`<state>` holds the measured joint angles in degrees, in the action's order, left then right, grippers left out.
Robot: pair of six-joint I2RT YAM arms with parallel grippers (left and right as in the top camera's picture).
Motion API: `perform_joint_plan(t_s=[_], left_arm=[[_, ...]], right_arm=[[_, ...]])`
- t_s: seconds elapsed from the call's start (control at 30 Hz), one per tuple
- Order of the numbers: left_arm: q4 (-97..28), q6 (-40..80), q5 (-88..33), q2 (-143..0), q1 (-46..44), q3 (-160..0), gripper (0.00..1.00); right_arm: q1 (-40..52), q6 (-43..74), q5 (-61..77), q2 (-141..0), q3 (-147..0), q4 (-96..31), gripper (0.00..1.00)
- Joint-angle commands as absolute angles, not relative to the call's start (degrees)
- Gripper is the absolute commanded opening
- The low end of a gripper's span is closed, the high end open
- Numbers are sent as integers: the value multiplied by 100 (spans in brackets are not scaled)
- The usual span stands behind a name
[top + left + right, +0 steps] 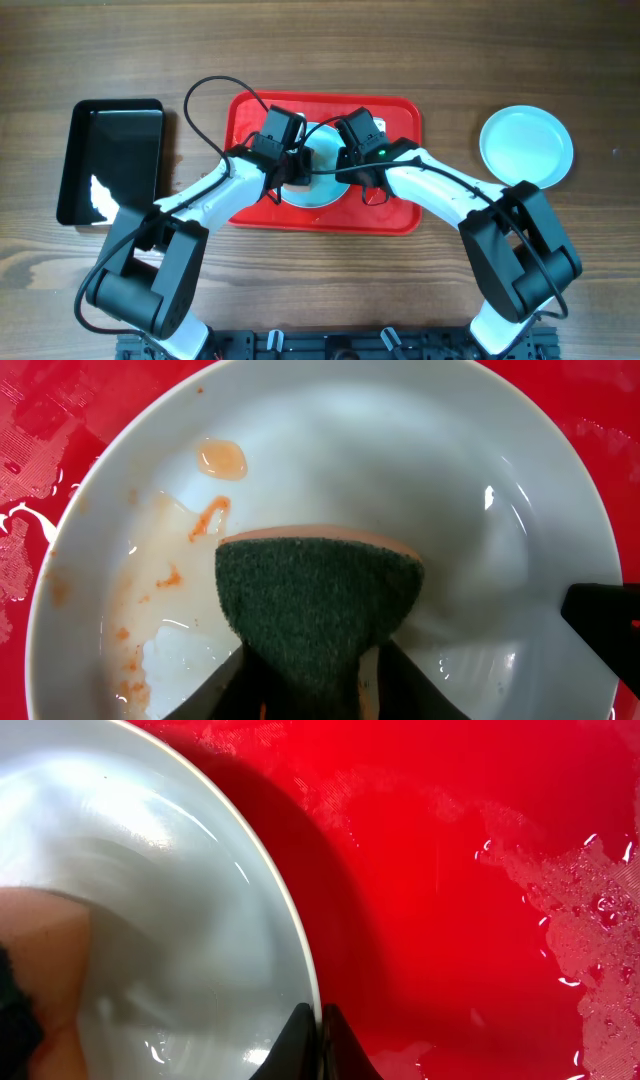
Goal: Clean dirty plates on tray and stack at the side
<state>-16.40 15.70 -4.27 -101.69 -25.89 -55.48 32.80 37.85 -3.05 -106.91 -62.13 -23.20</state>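
A dirty plate (318,180) lies on the red tray (400,115), mostly hidden by both grippers. In the left wrist view the plate (400,470) shows orange-brown smears on its left side. My left gripper (318,685) holds a green and orange sponge (320,590) pressed on the plate. My right gripper (316,1035) is shut on the plate's rim (290,920), with the red tray (460,870) beside it. A clean plate (526,146) lies on the table at the right. A third plate is not in view.
A black glossy tray (110,160) lies at the left on the wooden table (500,60). Water drops lie on the red tray's floor (590,910). Black cables loop over the tray's back edge.
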Motion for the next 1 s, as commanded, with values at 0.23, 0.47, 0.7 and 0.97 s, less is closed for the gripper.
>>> perform_joint_plan(t_s=[0.23, 0.47, 0.7, 0.97], left_arm=[[-1487, 1540, -180, -9996, -2600, -5618, 28], [-1413, 1540, -180, -9996, -2600, -5618, 25], [-1409, 1540, -176, -9996, -2600, -5618, 22], [-1205, 1702, -161, -9942, -2600, -5640, 4]], right_arm=[[3280, 3752, -301, -10643, -6149, -2320, 4], [3280, 3752, -301, -10643, -6147, -2320, 4], [3280, 3750, -301, -10643, -6147, -2320, 4], [3280, 3750, -303, -10643, -6147, -2316, 4]])
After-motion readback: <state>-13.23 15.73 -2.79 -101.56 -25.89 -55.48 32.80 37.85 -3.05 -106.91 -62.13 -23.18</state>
